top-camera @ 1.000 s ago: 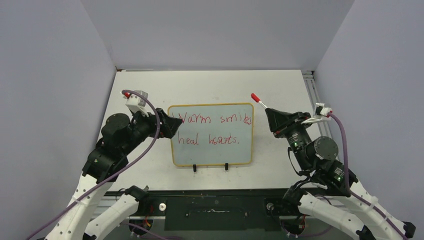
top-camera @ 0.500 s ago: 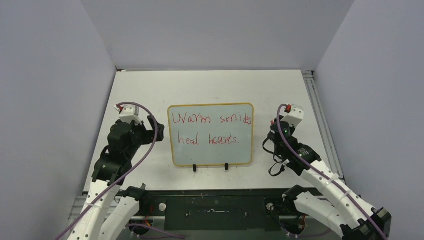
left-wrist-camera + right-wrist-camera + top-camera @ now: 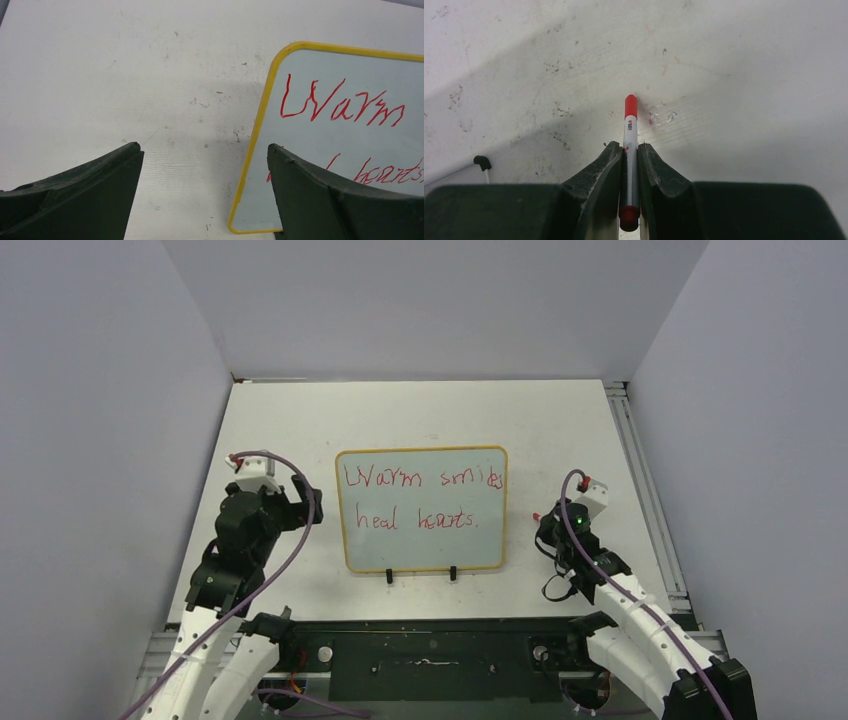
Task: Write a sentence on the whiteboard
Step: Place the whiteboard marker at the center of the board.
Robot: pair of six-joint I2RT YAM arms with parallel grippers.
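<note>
The sentence fills the board mid-frame, so the right claw clamps the marker over table, likely avoiding stray marks; the left claw gapes empty.

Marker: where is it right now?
Right wrist view: the red marker sits clamped in the right gripper, red end toward the table. Top view puts that gripper just right of the whiteboard.

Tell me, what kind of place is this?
Probably a robot test lab: plain grey walls box in a white table, two robot arms stand at its near edge, and a whiteboard sits on it.
</note>
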